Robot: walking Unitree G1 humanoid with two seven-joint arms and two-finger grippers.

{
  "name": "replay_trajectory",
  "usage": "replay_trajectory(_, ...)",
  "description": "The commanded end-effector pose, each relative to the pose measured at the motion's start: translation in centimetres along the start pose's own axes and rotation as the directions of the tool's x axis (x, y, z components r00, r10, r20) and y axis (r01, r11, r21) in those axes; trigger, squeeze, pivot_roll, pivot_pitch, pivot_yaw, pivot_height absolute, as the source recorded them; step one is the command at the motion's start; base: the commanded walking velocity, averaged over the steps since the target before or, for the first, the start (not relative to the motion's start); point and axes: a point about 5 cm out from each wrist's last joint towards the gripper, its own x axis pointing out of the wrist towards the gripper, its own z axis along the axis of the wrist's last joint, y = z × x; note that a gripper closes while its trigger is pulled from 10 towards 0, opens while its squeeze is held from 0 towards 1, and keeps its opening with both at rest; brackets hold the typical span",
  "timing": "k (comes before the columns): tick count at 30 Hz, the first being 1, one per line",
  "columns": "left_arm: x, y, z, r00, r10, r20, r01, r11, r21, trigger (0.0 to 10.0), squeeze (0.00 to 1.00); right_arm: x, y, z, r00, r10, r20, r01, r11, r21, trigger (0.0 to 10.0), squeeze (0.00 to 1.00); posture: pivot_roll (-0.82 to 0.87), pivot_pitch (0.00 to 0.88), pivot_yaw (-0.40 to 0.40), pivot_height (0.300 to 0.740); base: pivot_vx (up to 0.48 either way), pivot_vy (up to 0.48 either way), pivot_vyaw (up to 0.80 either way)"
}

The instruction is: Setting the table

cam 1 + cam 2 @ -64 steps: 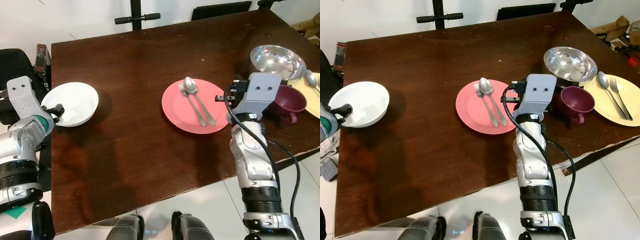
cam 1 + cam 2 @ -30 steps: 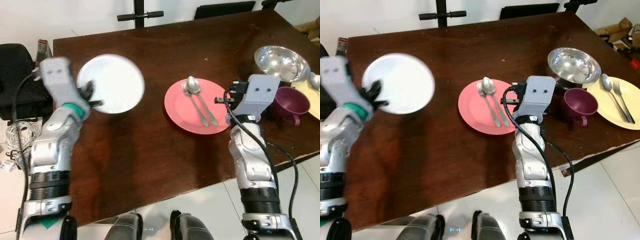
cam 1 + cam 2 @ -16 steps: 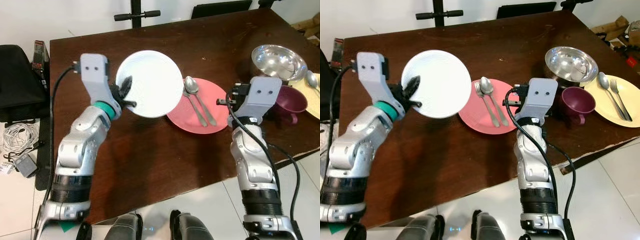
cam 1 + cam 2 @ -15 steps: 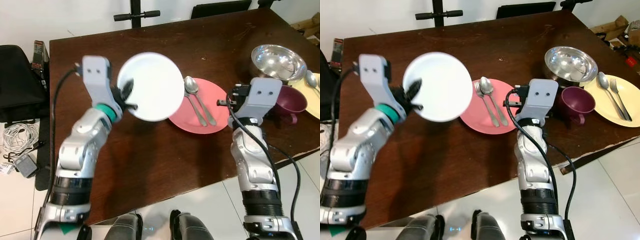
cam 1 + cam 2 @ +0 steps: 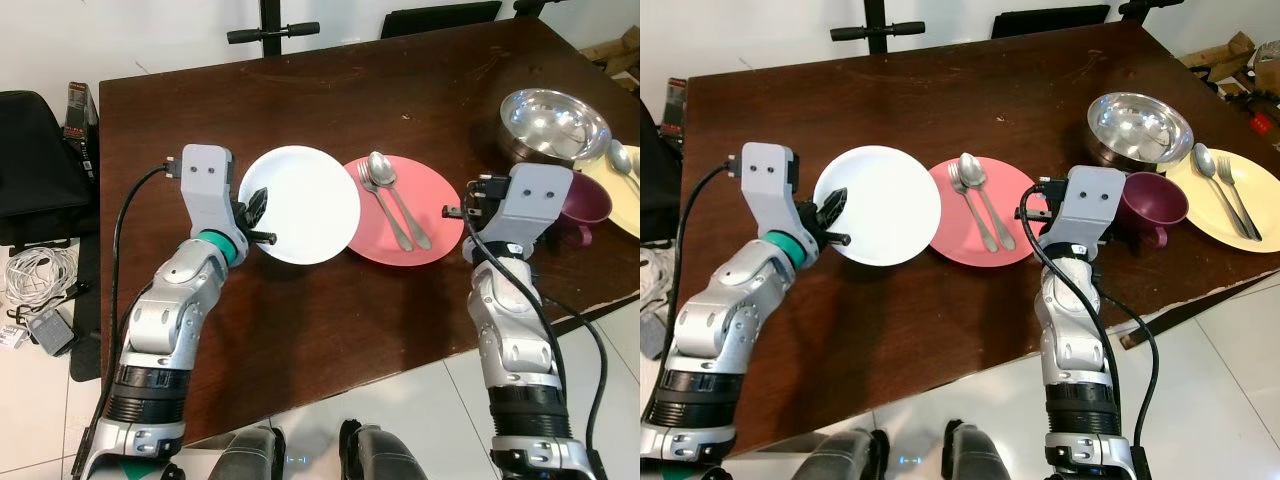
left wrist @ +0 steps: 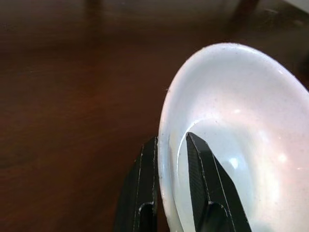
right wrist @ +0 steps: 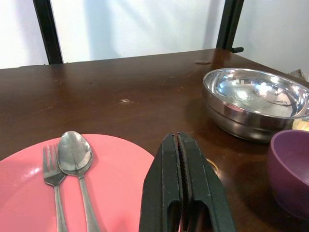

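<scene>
Left gripper (image 5: 837, 222) pinches the left rim of the white bowl (image 5: 885, 203), which has travelled right across the dark table (image 5: 890, 95) and now sits lower, beside the pink plate (image 5: 992, 224). Right gripper (image 7: 179, 159), fingers pressed together, stays near that plate's right edge.

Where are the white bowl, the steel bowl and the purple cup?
white bowl (image 5: 885, 203), right eye view, inner bottom.
steel bowl (image 5: 1138, 128), right eye view, shiny inside.
purple cup (image 5: 1155, 199), right eye view, inside near rim.

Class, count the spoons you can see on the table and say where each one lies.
2. One spoon lies on the pink plate beside a fork; another spoon lies on the yellow plate at the table's right end.
</scene>
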Motion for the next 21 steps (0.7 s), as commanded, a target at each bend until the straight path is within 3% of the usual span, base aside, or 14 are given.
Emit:
replay_trajectory(1, 0.1, 0.06, -0.44, 1.0, 0.013, -0.014, -0.013, 1.0, 0.006, 10.0, 0.0, -0.29, -0.44, -0.83, 0.999, -0.016, -0.041, 0.016, 1.0, -0.001, 10.0, 0.0, 0.11, 0.064, 0.042, 0.74, 0.0, 0.0, 0.0)
replay_trajectory(3, 0.12, 0.03, -0.46, 1.0, 0.013, -0.015, -0.013, 1.0, 0.009, 10.0, 0.0, -0.27, -0.44, -0.82, 0.999, -0.016, -0.042, 0.016, 1.0, -0.001, 10.0, 0.0, 0.11, 0.064, 0.042, 0.74, 0.0, 0.0, 0.0)
replay_trajectory(21, 0.58, -0.01, -0.53, 1.0, 0.013, -0.01, -0.013, 1.0, 0.015, 10.0, 0.0, -0.17, -0.56, -0.74, 0.999, -0.019, -0.043, 0.019, 1.0, 0.01, 10.0, 0.0, 0.11, 0.067, 0.042, 0.74, 0.0, 0.0, -0.8)
